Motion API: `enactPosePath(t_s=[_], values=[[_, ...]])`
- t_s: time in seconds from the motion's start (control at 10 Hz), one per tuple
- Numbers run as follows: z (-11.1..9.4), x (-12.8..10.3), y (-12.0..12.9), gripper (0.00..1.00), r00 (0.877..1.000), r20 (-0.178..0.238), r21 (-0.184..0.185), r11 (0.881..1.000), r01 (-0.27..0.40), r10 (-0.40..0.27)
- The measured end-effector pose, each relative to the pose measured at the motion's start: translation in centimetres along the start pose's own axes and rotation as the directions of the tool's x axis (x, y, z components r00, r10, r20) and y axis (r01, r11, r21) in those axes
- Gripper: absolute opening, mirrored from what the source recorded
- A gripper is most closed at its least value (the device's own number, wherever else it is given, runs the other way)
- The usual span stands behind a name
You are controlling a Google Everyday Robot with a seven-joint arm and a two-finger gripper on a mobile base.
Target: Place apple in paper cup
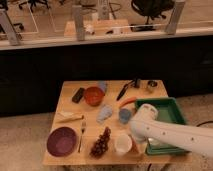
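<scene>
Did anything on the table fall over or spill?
Nothing stands out. The short white paper cup and the blue-grey cup both stand upright, and the dark purple bowl sits flat. The gripper is at the tip of the white arm, just right of the white cup.

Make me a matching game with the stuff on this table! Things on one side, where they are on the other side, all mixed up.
Things:
1. purple bowl
2. paper cup
3. green tray
4. orange bowl

Places:
A. right end of the table
B. near the back, beside a black object
C. front left corner
D. front edge, just right of the grapes

Pairs: 1-C, 2-D, 3-A, 4-B.

The end effector is hidden behind the white arm, which reaches in beside the paper cup.
</scene>
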Motion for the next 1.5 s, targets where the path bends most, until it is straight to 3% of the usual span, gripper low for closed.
enactPosePath(t_s=[0.3, 0.6, 0.8, 1.2, 1.5], values=[[0.4, 0.1, 0.2, 0.39, 1.0, 0.013, -0.005, 1.0, 0.009, -0.009], [0.3, -0.3, 0.4, 0.26, 0.999, 0.049, -0.004, 1.0, 0.022, -0.022], [-0.5, -0.7, 0.4, 0.1, 0.996, 0.086, 0.007, 0.999, 0.034, -0.034], [-3.0, -1.4, -0.1, 0.09, 0.982, 0.179, 0.039, 0.998, 0.054, -0.06], [-4.3, -1.6, -0.5, 0.09, 0.974, 0.215, 0.06, 0.997, 0.054, -0.065]])
